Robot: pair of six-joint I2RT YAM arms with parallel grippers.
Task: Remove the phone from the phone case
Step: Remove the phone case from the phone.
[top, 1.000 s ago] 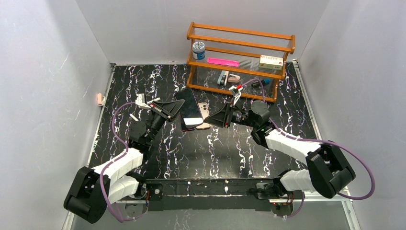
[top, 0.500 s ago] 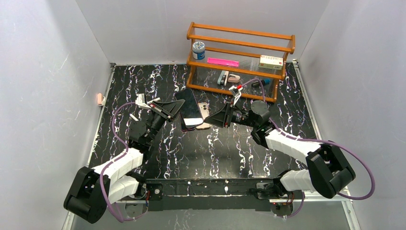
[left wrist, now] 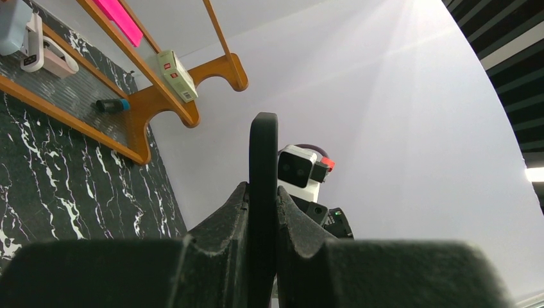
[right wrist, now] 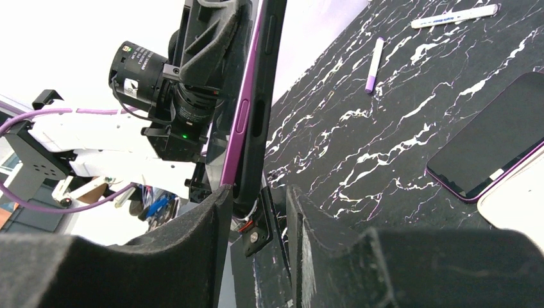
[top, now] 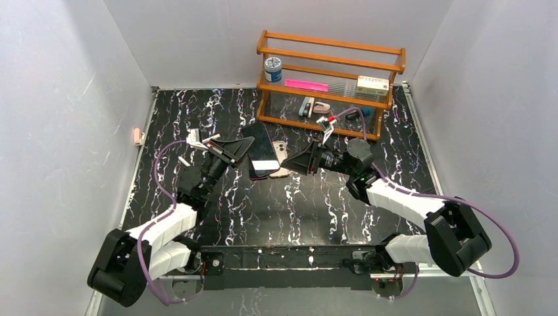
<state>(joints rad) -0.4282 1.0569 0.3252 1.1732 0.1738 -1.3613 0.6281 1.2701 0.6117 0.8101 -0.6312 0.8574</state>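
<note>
The left gripper (left wrist: 262,192) pinches the phone (right wrist: 238,125), in its case (right wrist: 264,64) and raised on edge over the middle of the table (top: 316,204). Its long axis runs across in front of the right gripper (right wrist: 258,192), whose jaws stand apart, just short of the free end without gripping. A second phone (right wrist: 494,138) lies flat close by. There is open room toward the near edge.
</note>
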